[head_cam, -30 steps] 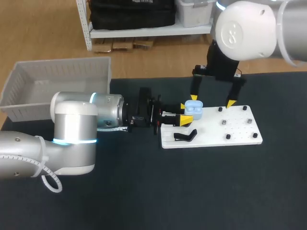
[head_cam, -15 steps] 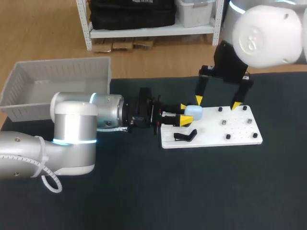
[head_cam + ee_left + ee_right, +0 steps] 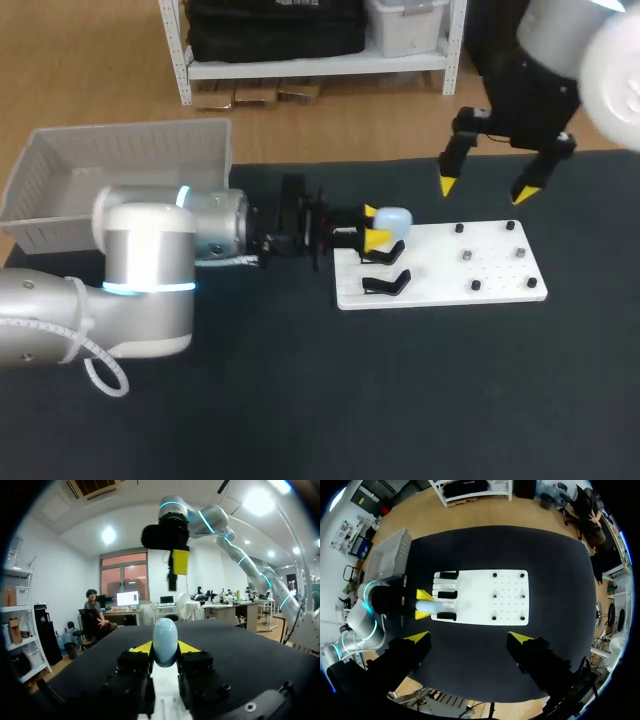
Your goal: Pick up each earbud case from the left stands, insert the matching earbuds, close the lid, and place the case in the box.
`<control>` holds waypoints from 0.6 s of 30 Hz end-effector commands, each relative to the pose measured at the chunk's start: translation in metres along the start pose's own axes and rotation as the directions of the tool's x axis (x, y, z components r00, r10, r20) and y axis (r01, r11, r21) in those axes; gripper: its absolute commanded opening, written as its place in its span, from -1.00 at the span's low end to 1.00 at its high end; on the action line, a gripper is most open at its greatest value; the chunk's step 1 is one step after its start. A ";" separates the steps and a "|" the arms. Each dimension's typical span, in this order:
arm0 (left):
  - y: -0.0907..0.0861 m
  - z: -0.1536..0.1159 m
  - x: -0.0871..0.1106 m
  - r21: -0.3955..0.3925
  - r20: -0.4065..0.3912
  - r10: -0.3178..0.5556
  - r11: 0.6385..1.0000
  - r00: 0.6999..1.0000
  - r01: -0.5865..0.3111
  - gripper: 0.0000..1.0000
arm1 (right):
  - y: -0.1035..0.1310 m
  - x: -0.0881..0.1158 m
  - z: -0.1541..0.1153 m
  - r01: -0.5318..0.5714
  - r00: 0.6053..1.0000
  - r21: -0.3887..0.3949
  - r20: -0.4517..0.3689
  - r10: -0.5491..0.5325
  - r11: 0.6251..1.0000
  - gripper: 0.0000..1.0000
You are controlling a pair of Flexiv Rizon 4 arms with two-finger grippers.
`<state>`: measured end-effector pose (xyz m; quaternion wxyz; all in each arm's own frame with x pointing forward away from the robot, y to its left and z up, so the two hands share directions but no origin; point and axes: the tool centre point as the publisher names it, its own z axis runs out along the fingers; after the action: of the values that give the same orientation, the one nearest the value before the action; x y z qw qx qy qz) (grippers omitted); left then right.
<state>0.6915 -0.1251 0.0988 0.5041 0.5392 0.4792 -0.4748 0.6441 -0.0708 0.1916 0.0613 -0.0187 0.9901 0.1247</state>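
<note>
Pale blue rounded earbud case (image 3: 394, 218): lid down, no gap visible. It sits clamped between the two yellow fingertips of the left gripper (image 3: 374, 225), one tip on its far side and one on its near side. In the left wrist view the case (image 3: 164, 642) stands upright between the fingers of the left gripper (image 3: 165, 648), with both pads against it.

Location: case is over the left edge of the white flat board (image 3: 450, 268), above the black stands (image 3: 386, 283) on that edge. It does not touch the board.

Small dark pegs (image 3: 476, 285) dot the board's right part.

Left arm lies level over the dark table (image 3: 300, 400), coming in from the left.

Right gripper (image 3: 483, 190): fingers spread wide, holding nothing, raised beyond the board's far edge and well apart from the case. From its wrist view the right gripper (image 3: 470, 639) looks straight down on board and case (image 3: 431, 607).

Grey plastic box (image 3: 120, 150): far left corner of the table.
</note>
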 end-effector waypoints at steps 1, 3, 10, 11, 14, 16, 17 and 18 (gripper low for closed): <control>-0.009 -0.042 -0.029 -0.097 -0.074 0.013 0.995 0.997 -0.020 -1.00 | -0.016 0.025 -0.002 -0.013 0.936 -0.043 0.351 0.028 0.999 1.00; -0.006 -0.059 -0.039 -0.134 -0.099 0.015 0.991 0.995 -0.028 -1.00 | -0.020 0.026 -0.001 -0.019 0.936 -0.067 0.349 0.041 0.998 1.00; -0.002 -0.108 -0.074 -0.253 -0.196 0.012 0.966 0.981 -0.062 -1.00 | -0.020 0.026 -0.001 -0.019 0.936 -0.067 0.349 0.041 0.998 1.00; -0.002 -0.115 -0.078 -0.272 -0.207 0.006 0.960 0.978 -0.063 -1.00 | -0.020 0.026 -0.001 -0.019 0.936 -0.067 0.349 0.041 0.998 1.00; -0.001 -0.139 -0.088 -0.336 -0.253 -0.022 0.940 0.967 -0.067 -1.00 | -0.020 0.026 -0.001 -0.019 0.936 -0.067 0.349 0.041 0.998 1.00; -0.001 -0.156 -0.090 -0.385 -0.289 -0.052 0.921 0.956 -0.066 -1.00 | -0.020 0.026 -0.001 -0.019 0.936 -0.067 0.349 0.041 0.998 1.00; -0.001 -0.164 -0.089 -0.408 -0.295 -0.071 0.911 0.953 -0.058 -1.00 | -0.020 0.026 -0.001 -0.019 0.936 -0.067 0.349 0.041 0.998 1.00; -0.001 -0.171 -0.089 -0.431 -0.312 -0.087 0.900 0.946 -0.060 -1.00 | -0.020 0.026 -0.001 -0.019 0.936 -0.067 0.349 0.041 0.998 1.00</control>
<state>0.7081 0.0076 0.1767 0.4976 0.5236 0.5981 -0.3471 0.6232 -0.0905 0.1849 0.1590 0.0033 0.9742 0.1600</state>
